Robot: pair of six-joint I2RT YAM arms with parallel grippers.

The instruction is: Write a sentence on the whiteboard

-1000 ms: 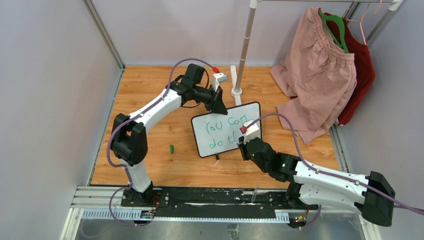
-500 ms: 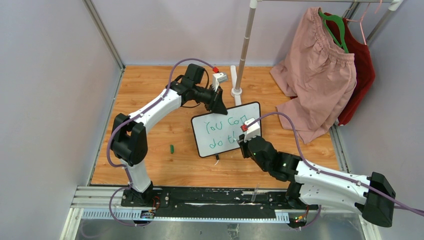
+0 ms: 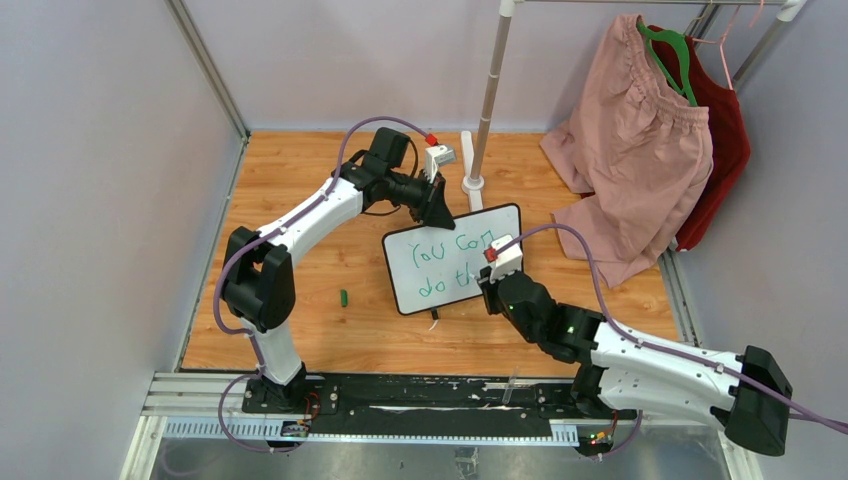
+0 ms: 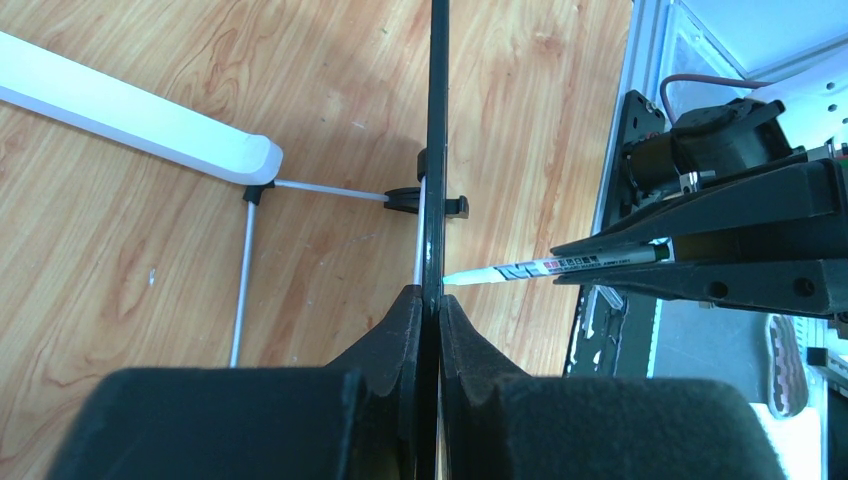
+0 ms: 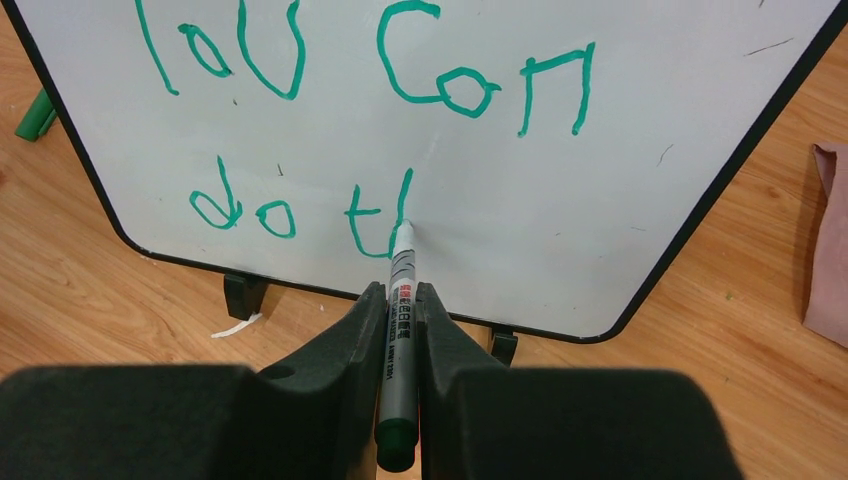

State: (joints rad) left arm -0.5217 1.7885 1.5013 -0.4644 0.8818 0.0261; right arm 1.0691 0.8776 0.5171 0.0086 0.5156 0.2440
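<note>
The whiteboard (image 3: 452, 258) stands upright on two black feet at mid-floor, edge-on in the left wrist view (image 4: 437, 120) and face-on in the right wrist view (image 5: 640, 170). Green writing, the sentence (image 5: 390, 120), reads "You Can" above "do t" plus a tall stroke (image 3: 447, 264). My left gripper (image 3: 437, 213) (image 4: 432, 300) is shut on the board's top edge. My right gripper (image 3: 484, 285) (image 5: 399, 292) is shut on a grey marker (image 5: 398, 330) (image 4: 560, 265). The marker's white tip touches the board partway up the tall stroke.
A green marker cap (image 3: 343, 297) lies on the wooden floor left of the board. A white clothes-rack pole and foot (image 3: 473, 180) stand just behind it, the foot bar (image 4: 130, 120) near the left gripper. Pink and red garments (image 3: 640, 150) hang at back right.
The right gripper and marker have shifted slightly up along the board. The left arm and board have not moved.
</note>
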